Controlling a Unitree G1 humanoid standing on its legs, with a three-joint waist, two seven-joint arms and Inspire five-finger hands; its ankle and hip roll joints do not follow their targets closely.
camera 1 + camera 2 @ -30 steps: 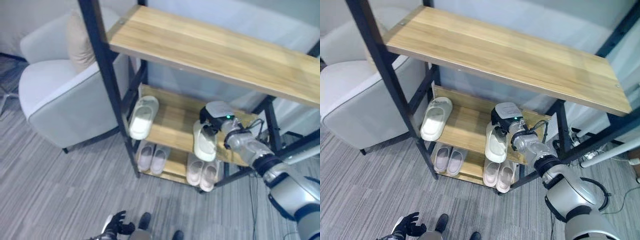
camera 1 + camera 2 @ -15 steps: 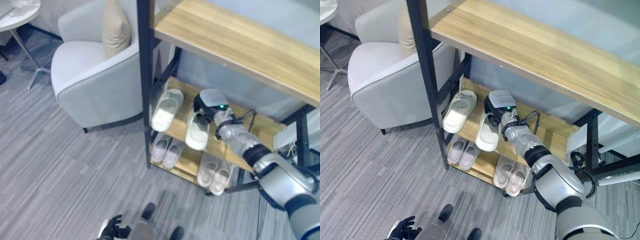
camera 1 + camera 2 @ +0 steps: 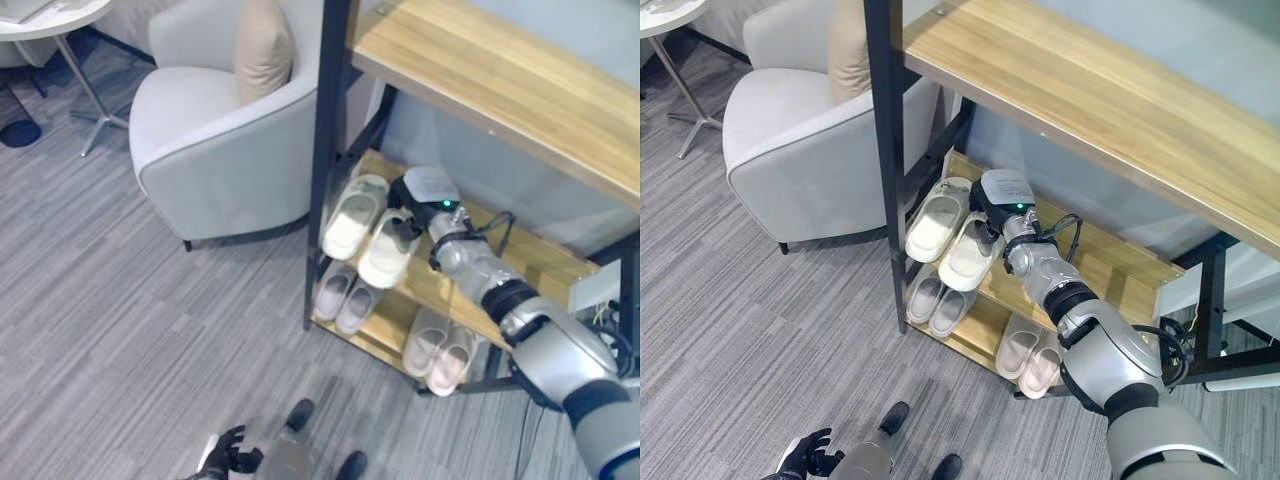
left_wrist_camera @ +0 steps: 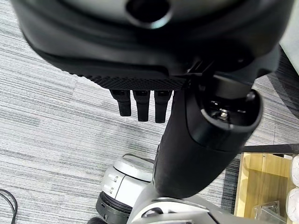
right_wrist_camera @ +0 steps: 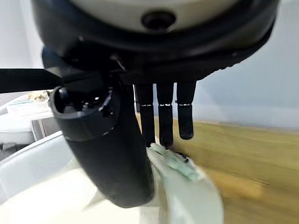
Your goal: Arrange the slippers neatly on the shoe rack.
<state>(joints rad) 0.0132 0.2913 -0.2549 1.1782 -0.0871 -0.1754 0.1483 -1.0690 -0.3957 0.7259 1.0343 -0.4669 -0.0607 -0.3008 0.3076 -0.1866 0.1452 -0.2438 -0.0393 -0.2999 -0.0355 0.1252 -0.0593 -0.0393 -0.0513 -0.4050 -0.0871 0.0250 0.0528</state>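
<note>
The right hand [image 3: 992, 215], arm stretched onto the wooden shoe rack's middle shelf [image 3: 1100, 265], pinches a cream foam slipper [image 3: 968, 253]; its wrist view shows the thumb and fingers clamping the strap. The left hand [image 4: 140, 102] hangs low with relaxed fingers.

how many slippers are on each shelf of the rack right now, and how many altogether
Top shelf: 0 slippers
Middle shelf: 2 cream slippers, one lying free and one under the right hand
Bottom shelf: 4 pale slippers, a pair on the left and a pair on the right
Total: 6 slippers
</note>
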